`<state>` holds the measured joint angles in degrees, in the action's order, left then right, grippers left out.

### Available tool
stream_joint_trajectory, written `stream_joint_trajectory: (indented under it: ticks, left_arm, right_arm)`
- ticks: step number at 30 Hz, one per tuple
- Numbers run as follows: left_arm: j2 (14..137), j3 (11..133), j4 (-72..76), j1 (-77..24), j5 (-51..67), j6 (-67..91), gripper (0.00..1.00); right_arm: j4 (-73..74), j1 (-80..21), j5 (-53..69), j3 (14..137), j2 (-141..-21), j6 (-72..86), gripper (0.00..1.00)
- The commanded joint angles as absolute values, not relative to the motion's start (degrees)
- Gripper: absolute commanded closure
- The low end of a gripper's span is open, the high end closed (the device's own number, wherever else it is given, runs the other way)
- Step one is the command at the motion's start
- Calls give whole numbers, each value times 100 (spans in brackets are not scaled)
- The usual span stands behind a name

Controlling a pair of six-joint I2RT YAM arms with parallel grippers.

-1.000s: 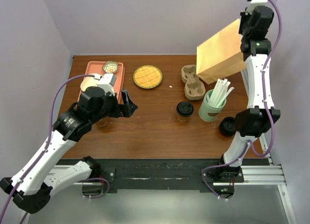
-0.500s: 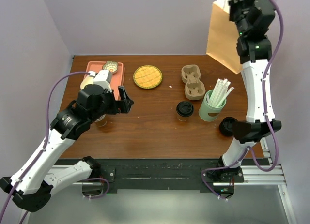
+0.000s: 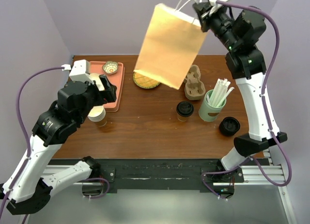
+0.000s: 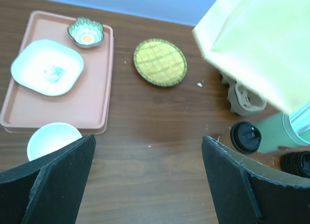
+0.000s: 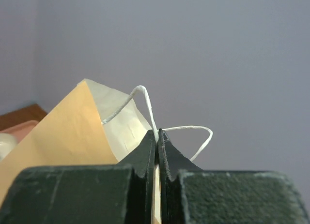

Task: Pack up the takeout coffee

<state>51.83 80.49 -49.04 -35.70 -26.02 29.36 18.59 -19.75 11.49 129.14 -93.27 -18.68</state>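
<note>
The right pincer [image 5: 157,137] is shut tight on the top edge of a stiff tan paper bag [image 3: 167,45] with thin white cord handles [image 5: 145,105]; the left pincer [image 4: 147,141] gapes wide; the paper coffee cup [image 3: 184,110], with its round black lid, stands on the smooth wooden table [image 3: 145,132], below the right pincer.

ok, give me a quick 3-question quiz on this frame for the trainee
1. True or false: the right claw is shut on the bag.
2. What stands just right of the coffee on the table?
3. Fill in: the left claw is ___, holding nothing.

Key: 1 true; 2 the straw cup; 3 open.
</note>
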Motion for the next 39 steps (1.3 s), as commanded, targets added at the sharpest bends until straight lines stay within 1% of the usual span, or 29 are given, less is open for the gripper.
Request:
stream_joint_trajectory:
  ticks: [1, 5, 10, 12, 16, 22, 24, 26, 28, 29, 30, 31, 33, 34, 38, 39]
  left_arm:
    - [5229, 8594, -5062, -3586, -3190, 2742, 6]
    - [5264, 8885, -5177, -3595, -3524, 2664, 7]
    - [5423, 9263, -5212, -3630, -3639, 2654, 7]
    - [5484, 9220, -5299, -3630, -3630, 2742, 7]
    - [5546, 8975, -5624, -3621, -3612, 3180, 8]
    - [5493, 8806, -5835, -3612, -3454, 3533, 9]
    - [5555, 8868, -5888, -3621, -3463, 3507, 8]
    - [5642, 8947, -5871, -3612, -3332, 3367, 8]
    - [5686, 8904, -5793, -3612, -3042, 3253, 8]
    - [5660, 8825, -5653, -3612, -2841, 3113, 8]
    - [5625, 8720, -5477, -3621, -2265, 2946, 8]
    - [5547, 8484, -5110, -3612, -1928, 2605, 8]
    - [5493, 8167, -4879, -3612, -1287, 2435, 10]
    - [5502, 8095, -4852, -3612, -1231, 2469, 10]
    - [5572, 7875, -4633, -3612, -643, 2225, 10]
    - [5581, 7840, -4554, -3612, -233, 2128, 10]
  right_arm:
    - [1373, -2363, 2381, 12055, -8922, -1398, 100]
    - [634, -2777, 2689, 10664, -8394, -1153, 100]
    - [606, -3602, 2699, 9802, -8192, -1028, 100]
    - [694, -3944, 2559, 9581, -8113, -1151, 100]
    - [650, -4236, 2312, 8695, -7631, -1204, 100]
    - [993, -4368, 2188, 8464, -7260, -1265, 100]
    - [1081, -4368, 2547, 8464, -7111, -1406, 100]
    - [1326, -4377, 2915, 8481, -7023, -1642, 97]
    - [1624, -4368, 3093, 8386, -6979, -1792, 94]
    - [1687, -4368, 3372, 8280, -6935, -2019, 91]
    - [1748, -4377, 3549, 8140, -6769, -2143, 91]
    - [1679, -4377, 3707, 7747, -6663, -2249, 90]
    - [1434, -4377, 4041, 7297, -6286, -2302, 91]
    - [1267, -4377, 4104, 6947, -6171, -2303, 91]
    - [1494, -4368, 4359, 6583, -5924, -2539, 94]
    - [1512, -4377, 4499, 6531, -5872, -2610, 93]
